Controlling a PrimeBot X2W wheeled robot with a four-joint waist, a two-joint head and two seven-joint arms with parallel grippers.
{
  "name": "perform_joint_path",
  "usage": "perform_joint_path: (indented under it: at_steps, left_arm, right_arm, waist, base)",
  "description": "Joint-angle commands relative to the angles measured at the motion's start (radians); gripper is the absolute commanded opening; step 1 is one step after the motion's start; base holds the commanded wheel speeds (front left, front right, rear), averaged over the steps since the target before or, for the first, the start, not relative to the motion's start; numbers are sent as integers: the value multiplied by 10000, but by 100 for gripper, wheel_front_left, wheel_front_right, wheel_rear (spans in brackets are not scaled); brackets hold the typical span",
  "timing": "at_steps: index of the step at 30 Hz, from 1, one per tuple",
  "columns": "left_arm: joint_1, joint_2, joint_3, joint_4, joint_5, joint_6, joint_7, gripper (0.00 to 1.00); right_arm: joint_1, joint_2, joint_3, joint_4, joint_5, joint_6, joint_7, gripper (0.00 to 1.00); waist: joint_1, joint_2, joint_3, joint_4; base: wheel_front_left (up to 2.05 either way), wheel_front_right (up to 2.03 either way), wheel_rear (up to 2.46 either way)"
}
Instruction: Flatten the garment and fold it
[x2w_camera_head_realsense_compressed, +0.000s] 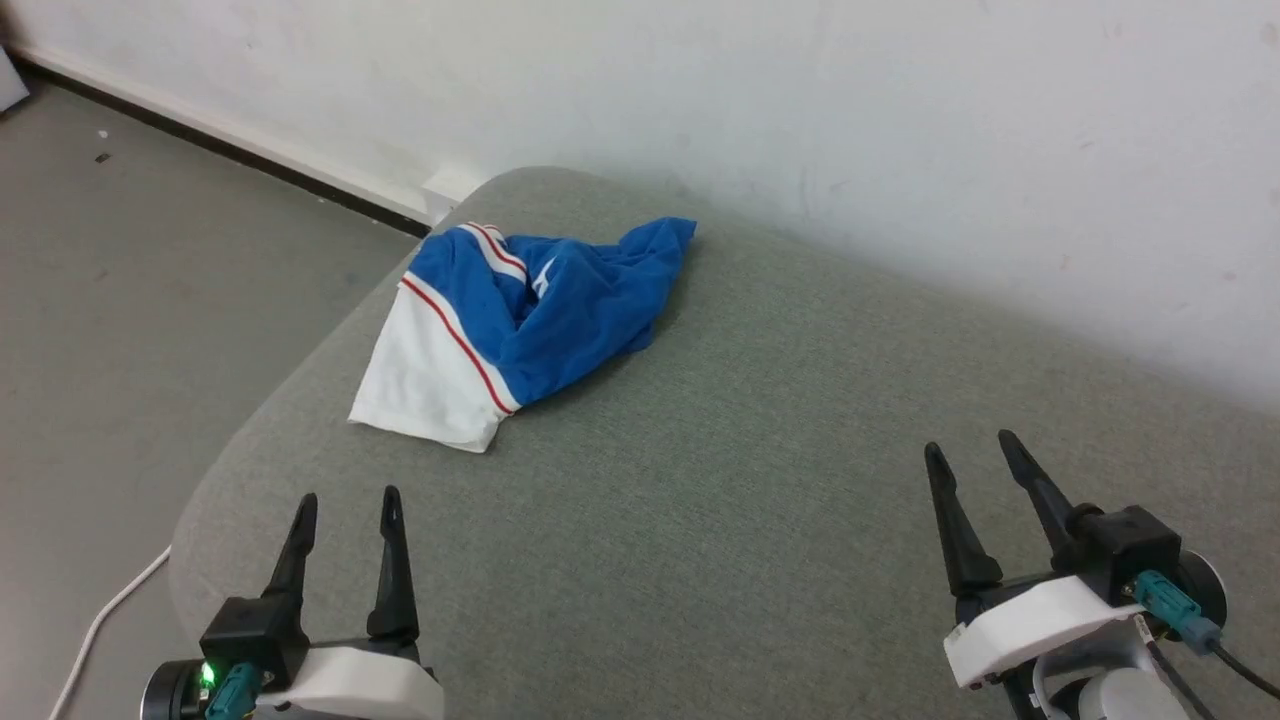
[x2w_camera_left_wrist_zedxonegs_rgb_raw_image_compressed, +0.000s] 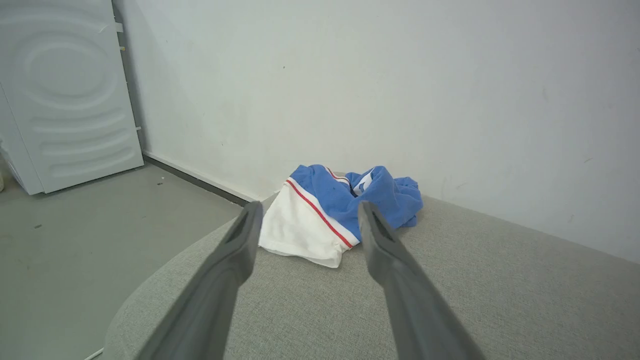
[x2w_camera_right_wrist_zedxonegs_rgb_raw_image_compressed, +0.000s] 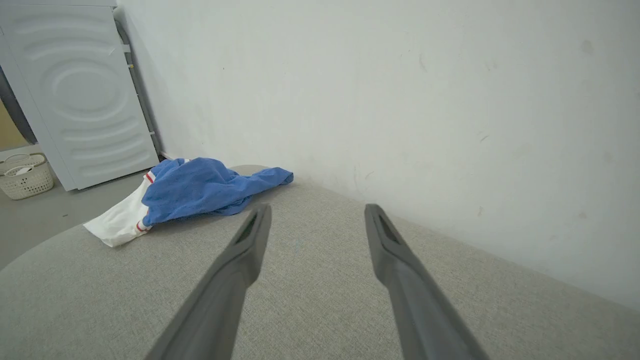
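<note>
Toward the far left corner of the grey-green fabric-covered cushion (x2w_camera_head_realsense_compressed: 760, 480), close to the white wall (x2w_camera_head_realsense_compressed: 900, 120), lies the garment (x2w_camera_head_realsense_compressed: 560, 300), a bright blue jersey shirt with red-and-white striped trim, bunched into a crumpled heap. Its white sleeve (x2w_camera_head_realsense_compressed: 425, 375) reaches toward the cushion's rounded left edge. Both tools sit low at the near side, well apart from the cloth. The left gripper (x2w_camera_head_realsense_compressed: 349, 494) has its two dark fingers spread with nothing between them, and the right gripper (x2w_camera_head_realsense_compressed: 969, 441) is likewise spread and empty. By this, flattening has not begun and the work is at the approach. The next move seems to call for both arms to reach forward and leftward, the left having the shorter way. They would then pinch two separate edges, a hem or the sleeve's border, and draw them apart. The blue folds hide most edges, so taking a single layer may prove hard.
</note>
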Motion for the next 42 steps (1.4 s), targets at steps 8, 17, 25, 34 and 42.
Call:
perform_joint_path:
  at_steps: [8, 17, 25, 34, 42]
  left_arm:
    - [183, -43, 8, 48, -209, 122, -265, 100]
    - [269, -47, 18, 72, -363, 208, -453, 100]
    - [302, -49, -36, 108, -462, 269, -565, 100]
    - [287, -49, -60, 106, -512, 306, -565, 100]
    - [-588, -37, 129, -998, -1066, 17, -565, 100]
  right_arm:
    - [-263, 27, 94, 129, 34, -18, -254, 100]
    - [-315, 30, 67, 164, 14, -20, -441, 100]
    - [-396, 32, 105, 119, -3, -21, -554, 100]
    - [-367, 32, 79, -23, -110, -21, -554, 100]
    - [-306, 32, -165, -241, -385, -21, -554, 100]
  waist:
    - [0, 0, 100, 435]
    - [0, 0, 142, 885]
    - [0, 0, 223, 1074]
    - [0, 0, 337, 936]
    - [0, 0, 705, 1008]
  base:
    - [0, 0, 0]
    - [0, 0, 0]
    - [0, 0, 0]
    - [0, 0, 0]
    - [0, 0, 0]
